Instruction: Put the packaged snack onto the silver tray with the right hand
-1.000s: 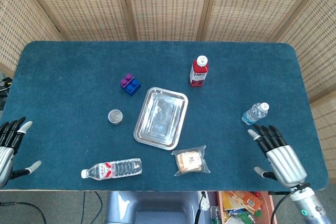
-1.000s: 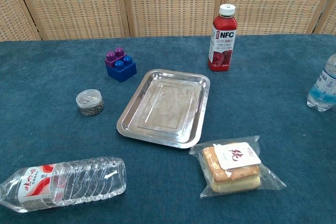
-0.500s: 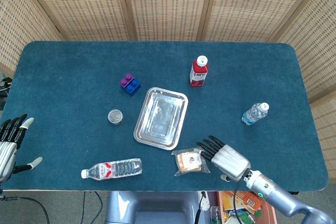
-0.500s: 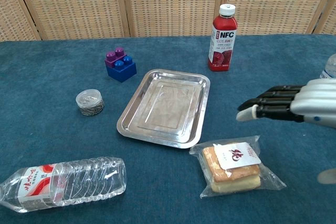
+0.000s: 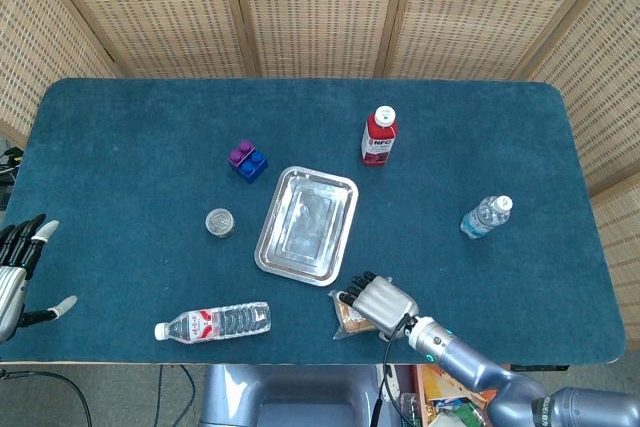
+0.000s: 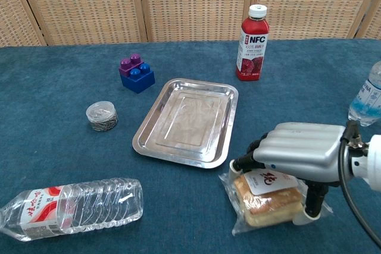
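The packaged snack (image 6: 265,200), a sandwich cake in clear wrap, lies on the blue table just in front of the silver tray's (image 6: 184,120) near right corner. My right hand (image 6: 300,144) covers it from above. Its fingers curl down over the far left edge and the thumb presses at the near right, so it grips the pack against the table. In the head view the right hand (image 5: 380,299) hides most of the snack (image 5: 349,320), below the empty tray (image 5: 306,225). My left hand (image 5: 15,272) hovers off the table's left edge, fingers apart and holding nothing.
A red juice bottle (image 6: 252,43) stands behind the tray. A small water bottle (image 6: 366,96) is at the right. A larger water bottle (image 6: 71,206) lies front left. Purple and blue blocks (image 6: 136,73) and a small round tin (image 6: 102,115) sit left of the tray.
My right hand swept in from the table's right front edge to the snack, came down on it and curled its fingers around it. The left hand barely moved.
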